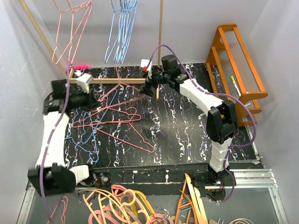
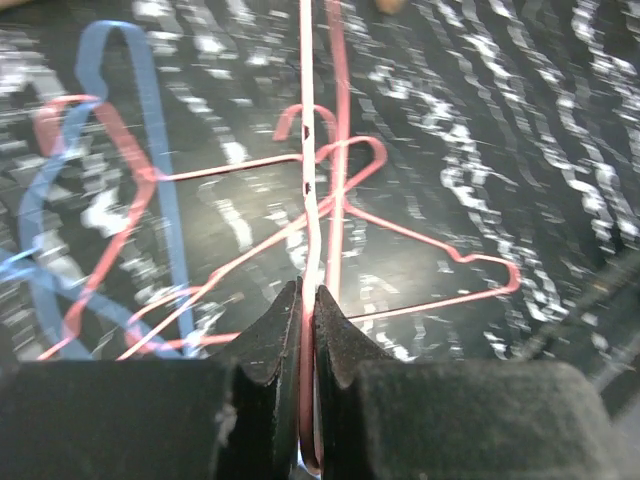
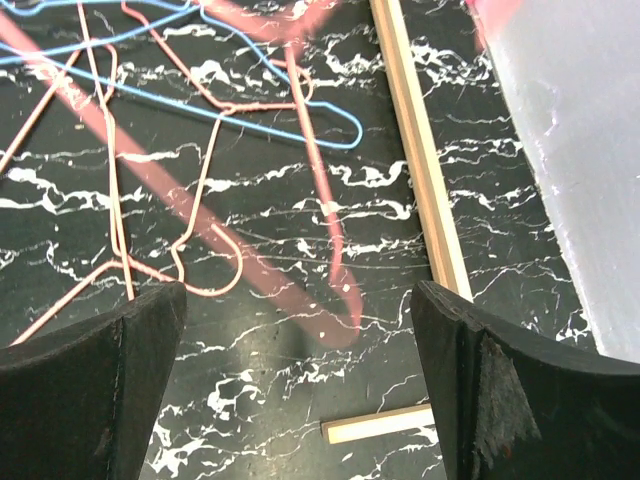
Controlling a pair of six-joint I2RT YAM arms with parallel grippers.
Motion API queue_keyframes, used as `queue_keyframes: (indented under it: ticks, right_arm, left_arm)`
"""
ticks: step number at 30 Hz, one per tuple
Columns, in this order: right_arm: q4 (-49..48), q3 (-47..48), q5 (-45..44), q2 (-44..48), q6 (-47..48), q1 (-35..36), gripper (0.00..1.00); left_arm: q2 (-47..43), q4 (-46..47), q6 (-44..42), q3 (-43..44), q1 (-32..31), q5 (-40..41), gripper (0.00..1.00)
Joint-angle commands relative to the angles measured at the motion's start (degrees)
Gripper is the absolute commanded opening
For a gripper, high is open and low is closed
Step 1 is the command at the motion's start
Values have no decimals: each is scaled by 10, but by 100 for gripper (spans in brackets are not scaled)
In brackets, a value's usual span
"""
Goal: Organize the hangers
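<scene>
Left wrist view: left gripper [image 2: 308,300] clamped shut on pink hanger [image 2: 306,410] wire. Right gripper [image 3: 298,330] jaws wide apart, holding nothing, above table [image 1: 187,135]. Loose hangers [image 1: 112,119], pink and blue, tangled on table's left half. Hung hangers [image 1: 122,28] at back wall.

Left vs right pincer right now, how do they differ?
Left pincer is shut on a pink hanger wire; right pincer is open, holding nothing. Left pincer sits over the hanger pile; right pincer near the wooden rail. Both have black fingers.
</scene>
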State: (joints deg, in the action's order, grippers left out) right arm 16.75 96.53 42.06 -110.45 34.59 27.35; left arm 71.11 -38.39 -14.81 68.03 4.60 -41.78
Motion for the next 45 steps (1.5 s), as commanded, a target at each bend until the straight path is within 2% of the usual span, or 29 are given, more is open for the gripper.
queue_keyframes:
  ticks: [1,4,10,16,26,37,45]
  right_arm:
    - [-38,42,2,30,-57,-4,98]
    - [-38,44,-2,42,-61,-7,98]
    - [-47,16,8,68,-76,-31,98]
    - [-59,-31,23,100,-83,-54,98]
    - [-100,-94,46,140,-98,-61,98]
    - [-120,-130,43,163,-105,-56,98]
    - [-98,-126,42,167,-96,-55,98]
  left_arm:
    - [-107,-64,-57,0,67,91,0]
    - [-136,-75,-3,30,77,145,0]
    - [-201,-47,84,94,81,158,0]
    - [-210,-71,77,161,92,249,0]
    - [-130,85,211,260,210,133,0]
    - [-46,214,241,325,211,73,0]
    - [8,262,210,361,184,91,0]
